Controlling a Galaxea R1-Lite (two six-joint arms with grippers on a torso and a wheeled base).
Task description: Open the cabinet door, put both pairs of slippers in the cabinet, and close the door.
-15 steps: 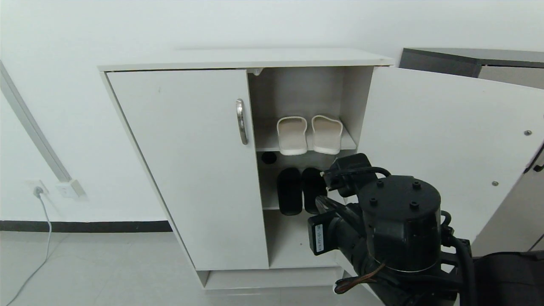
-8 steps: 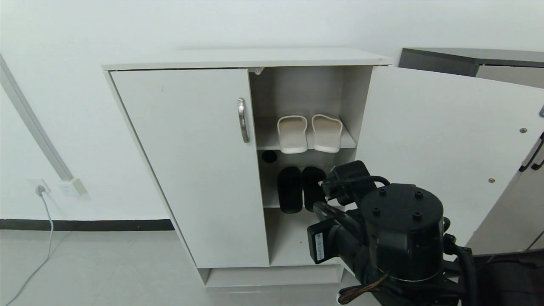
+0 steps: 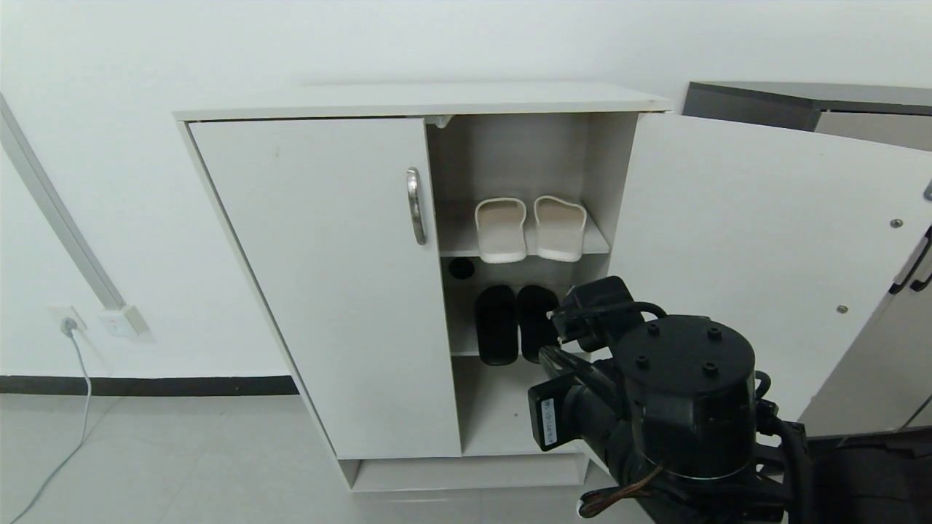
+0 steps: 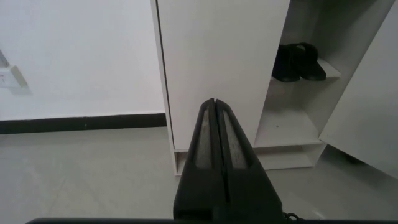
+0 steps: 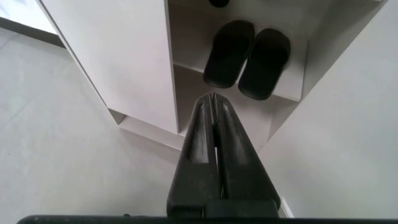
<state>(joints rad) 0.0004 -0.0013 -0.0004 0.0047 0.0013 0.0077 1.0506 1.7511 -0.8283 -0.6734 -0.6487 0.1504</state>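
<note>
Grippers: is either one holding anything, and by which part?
Nothing. The left gripper and right gripper are shut, empty; the black slippers and white slippers lie in the cabinet.

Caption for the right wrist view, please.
Shut right gripper hangs before the open cabinet, black slippers on a shelf.

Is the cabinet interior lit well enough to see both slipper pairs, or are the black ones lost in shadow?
Head view: white slippers evenly lit on the upper shelf; black slippers sit in shade beneath it, outlines readable against the white cabinet. Right wrist view: the black pair stands out plainly, no glare.
</note>
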